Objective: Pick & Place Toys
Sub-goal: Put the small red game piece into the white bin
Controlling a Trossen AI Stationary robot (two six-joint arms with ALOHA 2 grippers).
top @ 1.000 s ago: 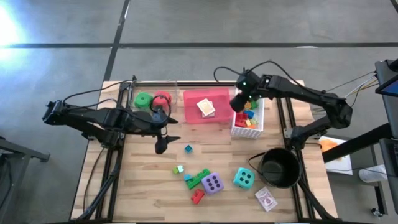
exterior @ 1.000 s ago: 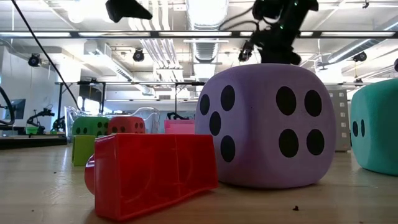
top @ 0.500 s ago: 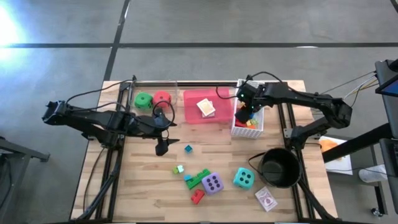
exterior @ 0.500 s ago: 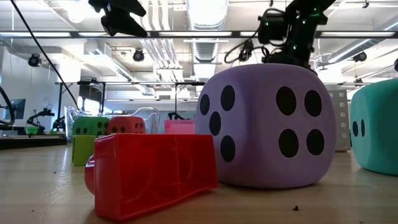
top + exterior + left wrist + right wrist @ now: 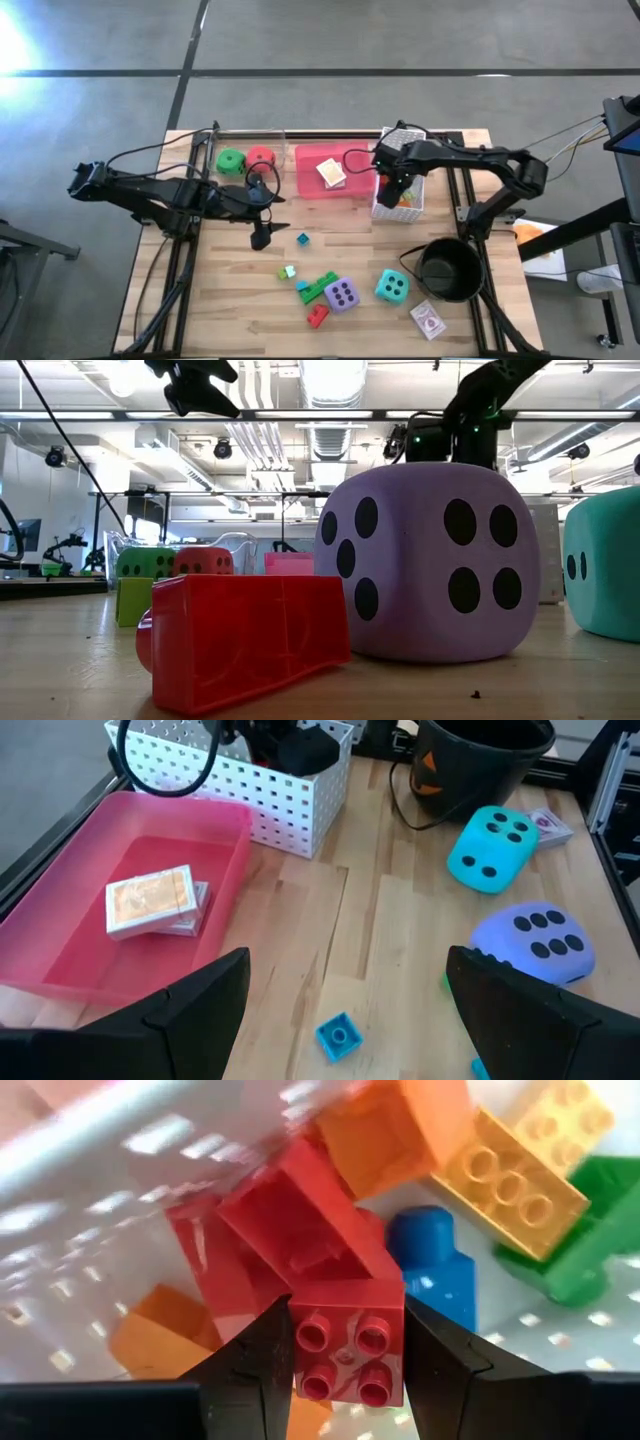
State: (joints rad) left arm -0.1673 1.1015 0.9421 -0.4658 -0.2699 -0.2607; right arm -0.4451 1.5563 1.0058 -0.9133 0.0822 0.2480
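We see right gripper (image 5: 345,1355) down inside white mesh basket (image 5: 414,204), clenched on red brick (image 5: 345,1342); orange, yellow, blue, green bricks packed around it. Left gripper (image 5: 340,985) spread wide, holding nothing, hovering over tabletop (image 5: 230,290) above small blue brick (image 5: 338,1035). We note card packs (image 5: 150,902) in pink tray (image 5: 60,965). Purple die (image 5: 342,294), teal die (image 5: 391,286) on tabletop near black pot (image 5: 450,268); red and green dice at rear left.

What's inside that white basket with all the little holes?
The white basket holds plastic bricks: red, orange, yellow, blue and green. The right gripper reaching in hides the rest.
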